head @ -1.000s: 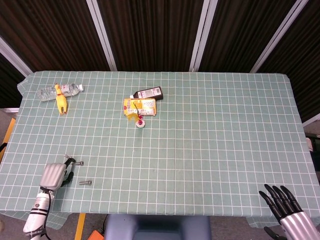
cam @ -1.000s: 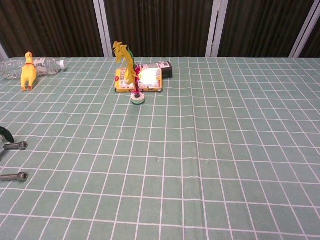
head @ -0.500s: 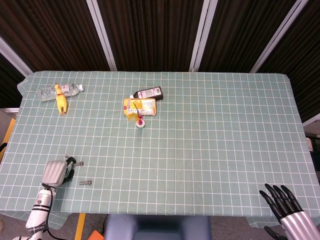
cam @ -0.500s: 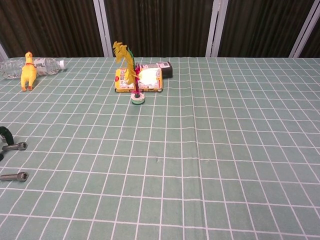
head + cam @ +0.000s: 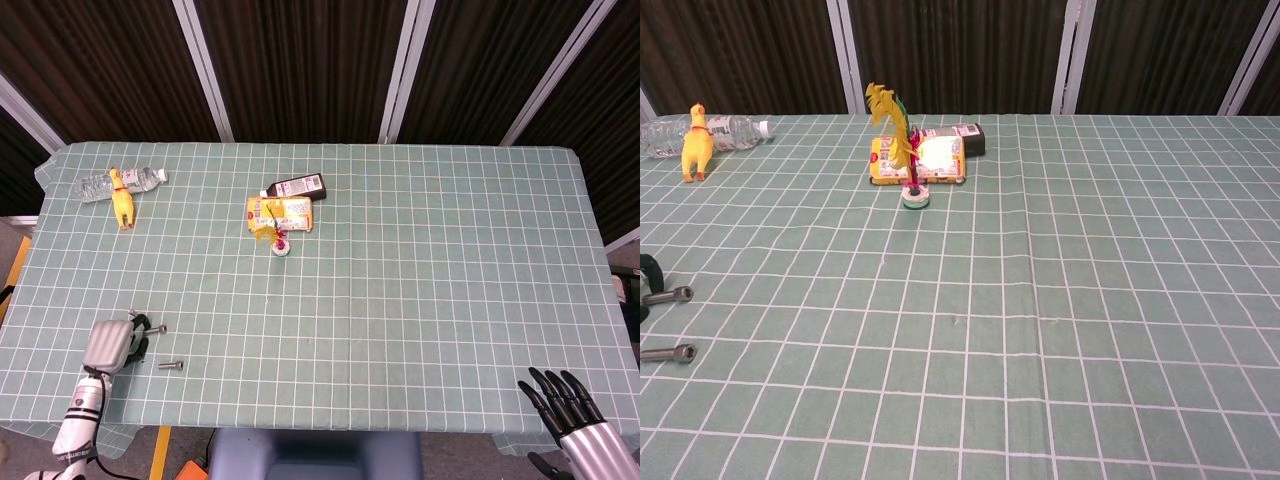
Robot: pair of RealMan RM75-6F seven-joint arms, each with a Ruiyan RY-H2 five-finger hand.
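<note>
L hand (image 5: pixel 113 343) – two steel bolts (image 5: pixel 170 366)

The left hand (image 5: pixel 113 343) covers its own fingers from above; the bolt (image 5: pixel 155 326) at their tips is half hidden.

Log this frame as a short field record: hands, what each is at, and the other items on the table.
left hand: near the table's front left corner, fingers at the upper bolt; grip unclear
second bolt: lying apart, just right of the left hand
right hand: off the front right edge, fingers spread, holding nothing
table: green checked cloth
far left: bottle lying down, rubber chicken against it
centre back: yellow packet, dark bottle behind it, feather toy upright in front
</note>
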